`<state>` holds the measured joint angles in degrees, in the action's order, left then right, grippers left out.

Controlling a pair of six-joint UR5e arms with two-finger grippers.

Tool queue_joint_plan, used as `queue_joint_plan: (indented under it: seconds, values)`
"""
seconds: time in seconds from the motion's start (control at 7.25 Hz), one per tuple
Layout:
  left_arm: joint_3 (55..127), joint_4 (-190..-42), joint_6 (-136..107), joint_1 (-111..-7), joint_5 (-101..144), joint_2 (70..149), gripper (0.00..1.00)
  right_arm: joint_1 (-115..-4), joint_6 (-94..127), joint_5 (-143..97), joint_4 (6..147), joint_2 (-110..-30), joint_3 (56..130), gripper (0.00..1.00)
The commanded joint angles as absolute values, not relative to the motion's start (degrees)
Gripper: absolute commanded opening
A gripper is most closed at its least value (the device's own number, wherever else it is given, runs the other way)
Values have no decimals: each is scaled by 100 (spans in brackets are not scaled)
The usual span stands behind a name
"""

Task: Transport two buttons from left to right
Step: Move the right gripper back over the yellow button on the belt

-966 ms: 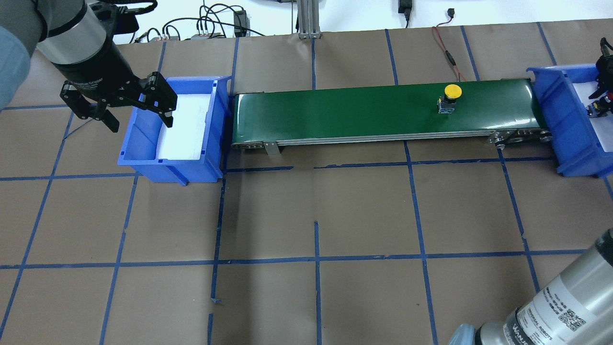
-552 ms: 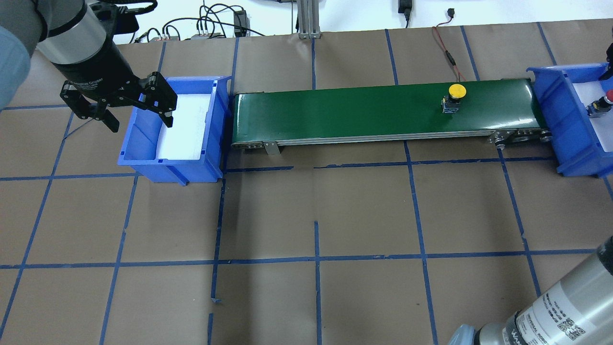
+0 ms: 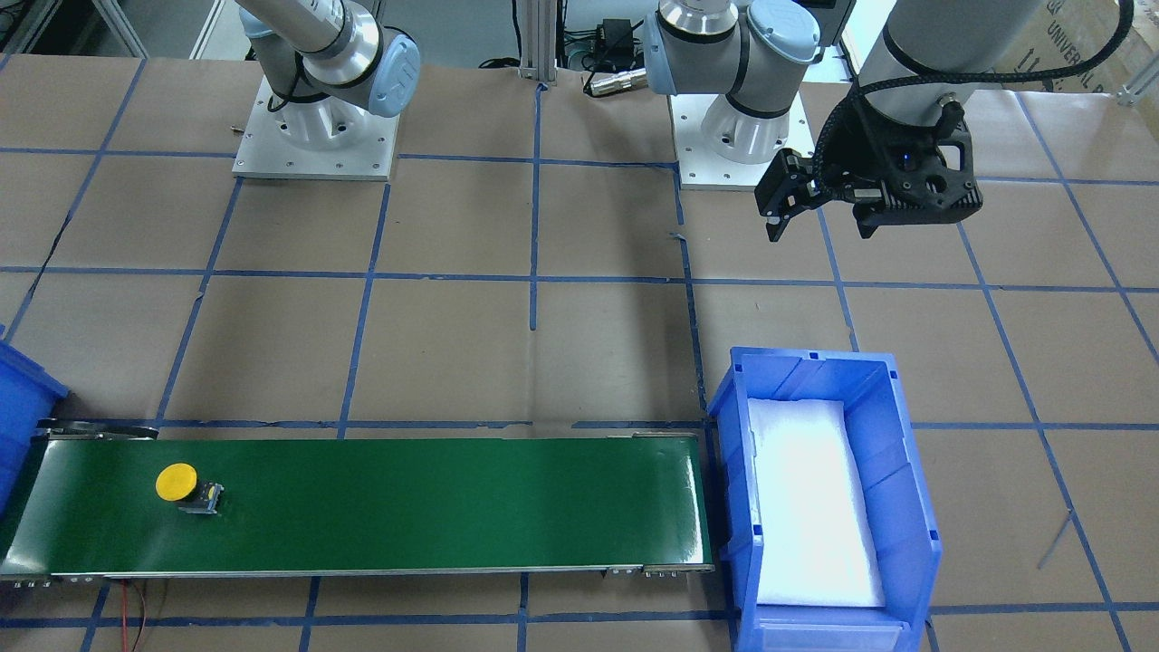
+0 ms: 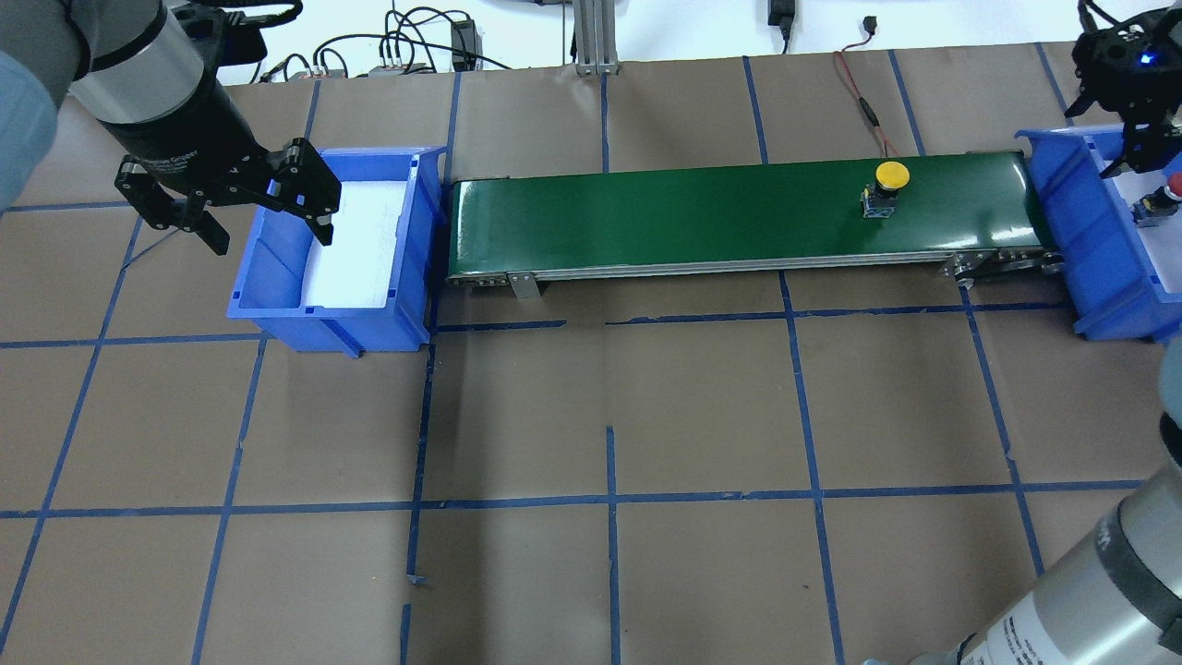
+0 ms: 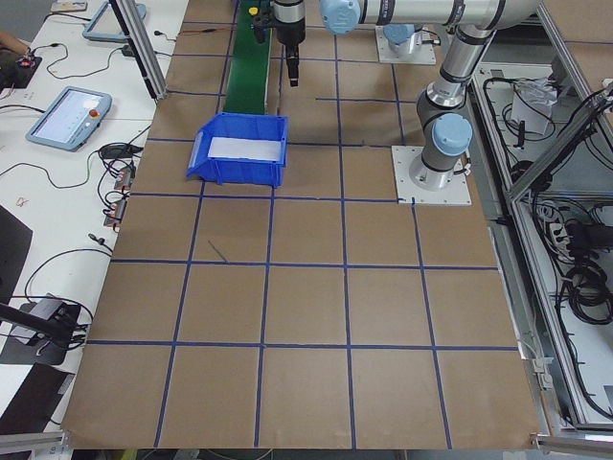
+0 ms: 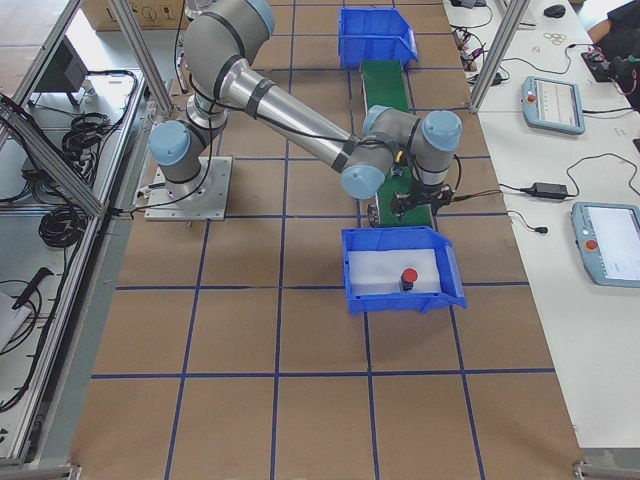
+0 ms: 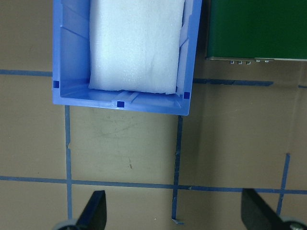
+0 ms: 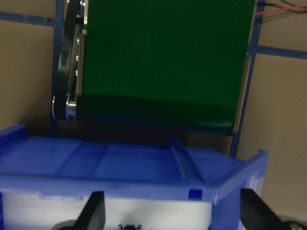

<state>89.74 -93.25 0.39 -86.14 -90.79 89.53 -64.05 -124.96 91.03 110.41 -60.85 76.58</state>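
The yellow button (image 4: 887, 185) (image 3: 184, 486) stands on the green conveyor belt (image 4: 693, 212) (image 3: 407, 507), toward its right end. The red button (image 4: 1167, 199) (image 6: 408, 277) rests on white foam inside the right blue bin (image 4: 1071, 212) (image 6: 400, 300). My right gripper (image 4: 1143, 155) (image 8: 173, 213) hangs open above that bin's belt-side edge, up and clear of the red button. My left gripper (image 4: 270, 238) (image 3: 822, 226) (image 7: 175, 215) is open and empty, hovering by the near side of the left blue bin (image 4: 277, 309) (image 3: 815, 362), which holds only white foam.
The belt spans the gap between the two bins. Brown paper with blue tape lines covers the table (image 4: 609, 443). Cables (image 4: 406, 46) lie along the far edge, and a red wire (image 4: 863, 102) runs toward the belt's right end.
The yellow button has ridden rightward along the belt. My right gripper has let go of the red button in the right bin and lifted away. The left arm stayed still.
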Motion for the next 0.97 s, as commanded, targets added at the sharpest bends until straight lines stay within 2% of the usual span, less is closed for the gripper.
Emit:
queue_joint_plan:
  seconds: [0.0,0.14,0.83]
  values:
    - [8974,-9316,35,-8613,-9079,8947,100,-7158,-11529,9272,11047,-6205,7655,100]
    - [8974,-9325,44,-8613,-9079,8947,100,-7363,-11018,9151,11039,-6170,7751,100]
    - [8974,-9325,44,-8613,-9079,8956,100,-7365,-11206,8983,11818,-6056,8672,100]
